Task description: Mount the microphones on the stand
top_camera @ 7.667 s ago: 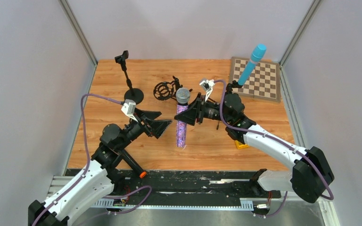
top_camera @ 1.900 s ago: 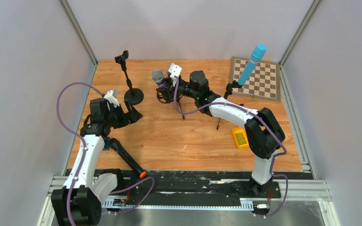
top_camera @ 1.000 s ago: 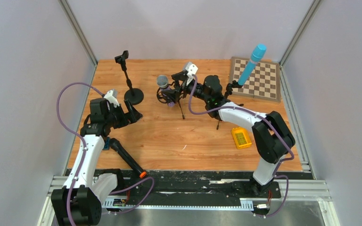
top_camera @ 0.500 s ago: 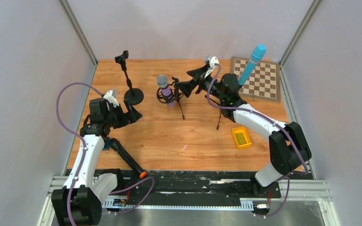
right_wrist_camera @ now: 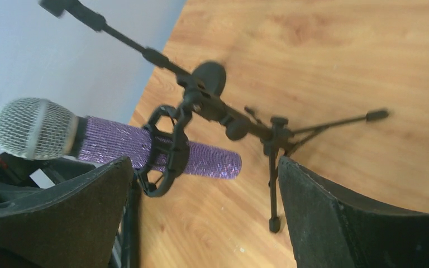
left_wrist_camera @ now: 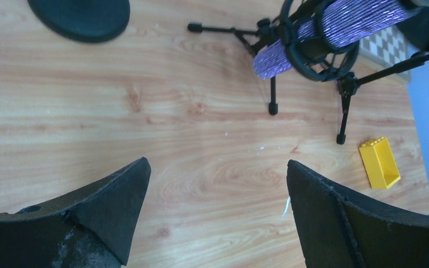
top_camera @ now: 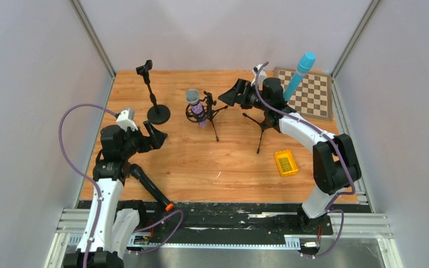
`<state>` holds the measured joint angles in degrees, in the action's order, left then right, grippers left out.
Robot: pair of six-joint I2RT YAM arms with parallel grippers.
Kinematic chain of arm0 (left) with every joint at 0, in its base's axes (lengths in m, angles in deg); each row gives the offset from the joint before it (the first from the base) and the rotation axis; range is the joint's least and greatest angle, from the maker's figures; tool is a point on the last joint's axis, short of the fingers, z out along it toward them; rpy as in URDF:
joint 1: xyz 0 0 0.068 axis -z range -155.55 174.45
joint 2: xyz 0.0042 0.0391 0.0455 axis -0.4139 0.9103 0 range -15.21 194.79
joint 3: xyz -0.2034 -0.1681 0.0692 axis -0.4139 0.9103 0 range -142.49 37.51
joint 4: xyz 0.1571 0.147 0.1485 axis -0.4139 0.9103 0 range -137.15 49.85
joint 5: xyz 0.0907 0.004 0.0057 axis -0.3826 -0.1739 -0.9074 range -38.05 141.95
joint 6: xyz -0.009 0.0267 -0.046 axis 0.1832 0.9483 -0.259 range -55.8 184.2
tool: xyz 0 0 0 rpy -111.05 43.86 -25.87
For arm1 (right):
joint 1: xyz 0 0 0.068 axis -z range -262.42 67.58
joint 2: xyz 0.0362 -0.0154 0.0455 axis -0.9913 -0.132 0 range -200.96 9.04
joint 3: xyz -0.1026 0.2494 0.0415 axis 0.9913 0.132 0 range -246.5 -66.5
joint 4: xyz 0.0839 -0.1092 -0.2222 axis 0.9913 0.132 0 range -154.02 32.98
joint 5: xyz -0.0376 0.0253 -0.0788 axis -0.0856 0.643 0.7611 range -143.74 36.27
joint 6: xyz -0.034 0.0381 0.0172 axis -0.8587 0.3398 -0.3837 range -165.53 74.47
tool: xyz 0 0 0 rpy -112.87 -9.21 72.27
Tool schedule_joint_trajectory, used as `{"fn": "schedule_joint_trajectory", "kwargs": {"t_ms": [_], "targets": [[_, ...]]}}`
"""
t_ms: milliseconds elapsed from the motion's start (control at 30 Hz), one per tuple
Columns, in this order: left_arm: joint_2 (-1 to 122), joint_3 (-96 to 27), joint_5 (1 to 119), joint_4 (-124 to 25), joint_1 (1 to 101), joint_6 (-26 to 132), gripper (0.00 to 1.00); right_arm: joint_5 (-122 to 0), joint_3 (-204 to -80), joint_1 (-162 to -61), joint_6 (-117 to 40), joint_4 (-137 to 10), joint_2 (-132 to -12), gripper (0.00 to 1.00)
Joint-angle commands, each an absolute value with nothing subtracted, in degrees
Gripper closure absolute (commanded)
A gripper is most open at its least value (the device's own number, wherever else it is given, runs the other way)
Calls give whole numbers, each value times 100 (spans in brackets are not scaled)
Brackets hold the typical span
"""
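The glittery purple microphone [top_camera: 196, 107] [right_wrist_camera: 123, 143] sits in the ring mount [right_wrist_camera: 165, 151] of a small tripod stand [top_camera: 211, 114], silver head up and to the left. My right gripper [top_camera: 230, 94] [right_wrist_camera: 206, 167] is open just right of it, touching nothing. The light-blue microphone [top_camera: 300, 75] stands upright in a second tripod stand [top_camera: 263, 125]. Near the table's front left edge lies the black microphone [top_camera: 149, 186] with its orange end ring. My left gripper [top_camera: 157, 137] [left_wrist_camera: 218, 173] hangs open above bare wood, beside the black round-base stand [top_camera: 157, 113], whose clip is empty.
A chessboard [top_camera: 311, 95] lies at the back right corner. A yellow block [top_camera: 285, 163] [left_wrist_camera: 380, 162] rests on the wood right of centre. Grey walls close in the table on three sides.
My right gripper has let go of the purple microphone, opened wide and drawn back to the right; the microphone stays in the ring mount. The left arm has shifted to the left and down.
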<state>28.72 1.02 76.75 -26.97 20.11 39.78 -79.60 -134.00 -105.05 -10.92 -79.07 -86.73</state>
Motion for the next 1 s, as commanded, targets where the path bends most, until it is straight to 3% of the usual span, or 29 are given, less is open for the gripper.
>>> {"fn": "schedule_joint_trajectory", "kwargs": {"t_ms": [0,267,533,833,967], "targets": [[2172,354,7741,-3484,1944,4132,0,-8494,-13800,-10569,-377,-7642,-9022,0],[1342,770,7425,-4035,1946,4391,0,-8818,-14176,-10720,-200,-7367,-9560,3],[1391,793,7506,-4036,1948,4379,0,-9187,-14555,-10917,23,-7369,-9927,24],[1377,795,7477,-4001,1944,4407,0,-9314,-14663,-10974,308,-7448,-10140,35],[1371,799,7482,-4008,1944,4416,0,-9355,-14741,-10976,441,-7581,-10291,46]]}}
